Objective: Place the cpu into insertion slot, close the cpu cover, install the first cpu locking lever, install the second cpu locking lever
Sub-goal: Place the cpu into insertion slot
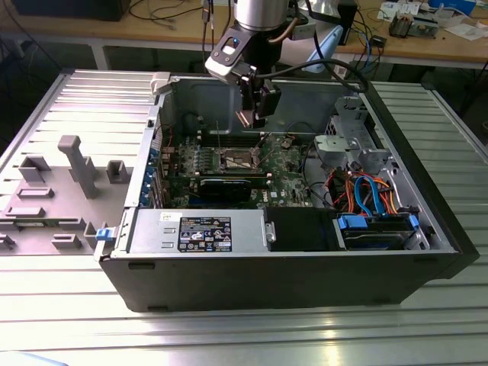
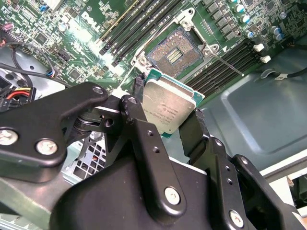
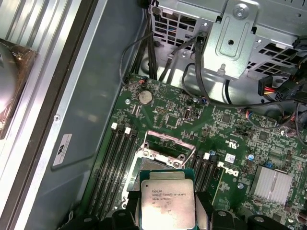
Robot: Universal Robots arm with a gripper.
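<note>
cpu (image 2: 169,104) in claw (image 2: 165,109) | over insertion slot (image 2: 175,50) | insertion slot between memory slots (image 2: 132,21), on motherboard (image 2: 62,52)

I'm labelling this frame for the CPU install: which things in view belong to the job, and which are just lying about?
Job: gripper, shut on the cpu; insertion slot, empty.
Lying about: power supply box; graphics card; memory slots; blue cables.

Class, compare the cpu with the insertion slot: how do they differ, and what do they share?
The cpu has a plain silvery-grey top; the insertion slot shows a dark contact field in a silver border. The cpu hangs above the green motherboard, clamped in the pincer; the insertion slot sits fixed in it. The insertion slot is empty, the cpu not yet seated. Both are square.
</note>
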